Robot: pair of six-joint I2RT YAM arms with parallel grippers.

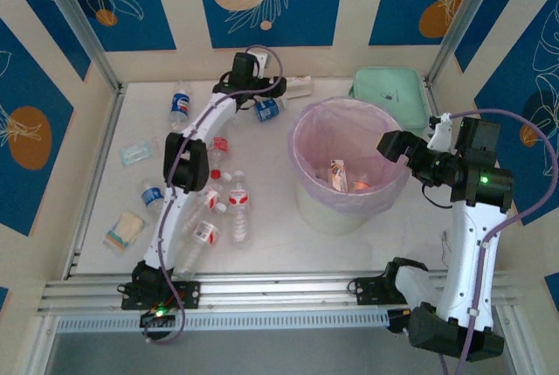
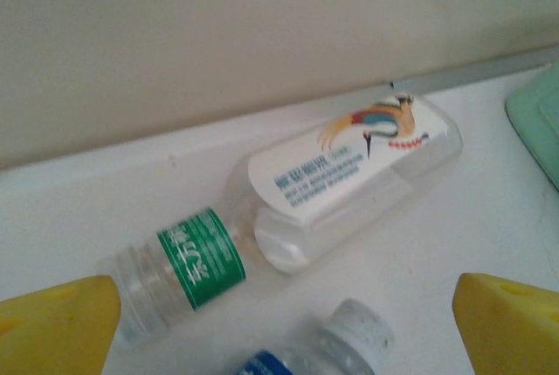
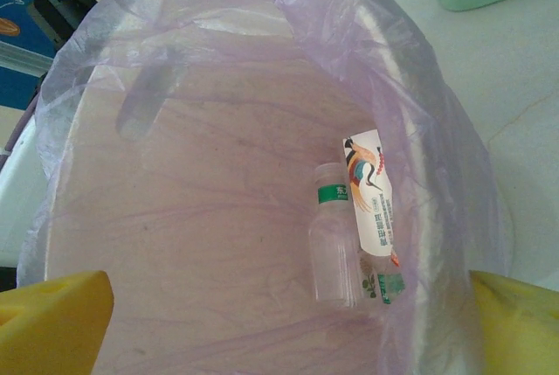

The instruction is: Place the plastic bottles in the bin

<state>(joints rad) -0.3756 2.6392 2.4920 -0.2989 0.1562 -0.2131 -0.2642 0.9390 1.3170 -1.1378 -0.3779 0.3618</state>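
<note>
Found the left gripper spread wide and empty at the far edge of the tabletop, over a blue-labelled bottle and just short of a green-labelled bottle lying along the far wall. Judged the step a reach for the next pick; called for lowering around one bottle, then closing. Found the right gripper equally wide, holding nothing, above the bin toward the right edge. Saw from the right wrist a binned bottle against the liner; saw from overhead the loose bottles scattered toward the left edge.
</note>
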